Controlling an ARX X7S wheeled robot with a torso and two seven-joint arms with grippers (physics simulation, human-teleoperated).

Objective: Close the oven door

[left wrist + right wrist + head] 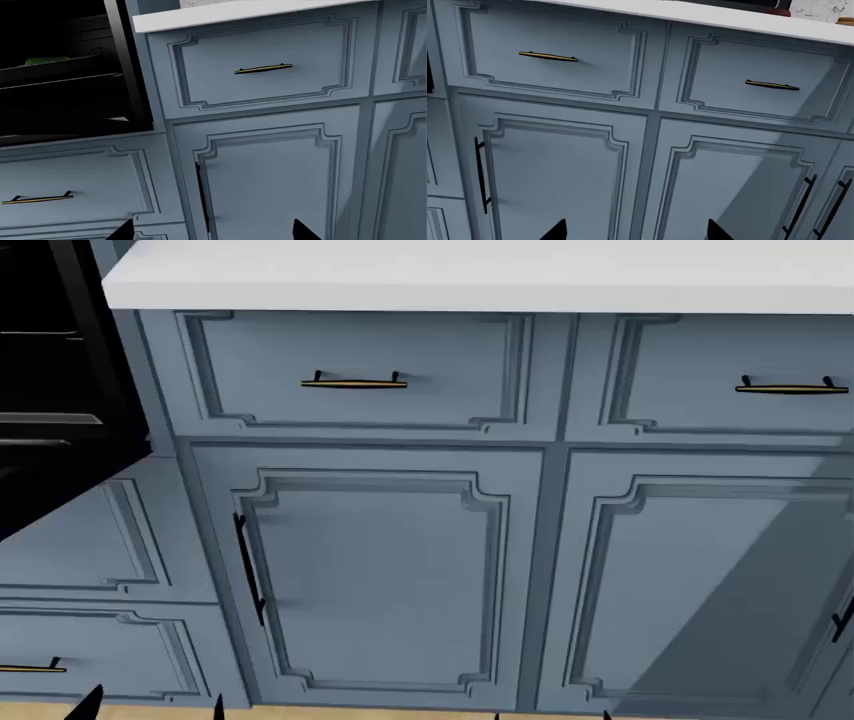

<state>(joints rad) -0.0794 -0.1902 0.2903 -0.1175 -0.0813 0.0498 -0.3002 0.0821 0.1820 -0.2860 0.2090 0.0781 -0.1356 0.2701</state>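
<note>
The oven door (47, 490) hangs open at the far left of the head view, a glossy black slab jutting out from the foot of the dark oven cavity (54, 360). In the left wrist view the oven door (60, 125) shows below the racks, with a grey strip along its lower edge. My left gripper (213, 232) is open and empty, facing the blue cabinet door to the right of the oven and apart from it. Its tips (151, 708) show low in the head view. My right gripper (637, 232) is open too, facing cabinets further right.
Blue panelled cabinets (387, 570) fill the front under a white worktop (467, 275). Drawers carry brass handles (354, 383); the cabinet doors have black bar handles (247, 565). A green item (47, 60) lies on an oven rack. A drawer (53, 190) sits under the oven.
</note>
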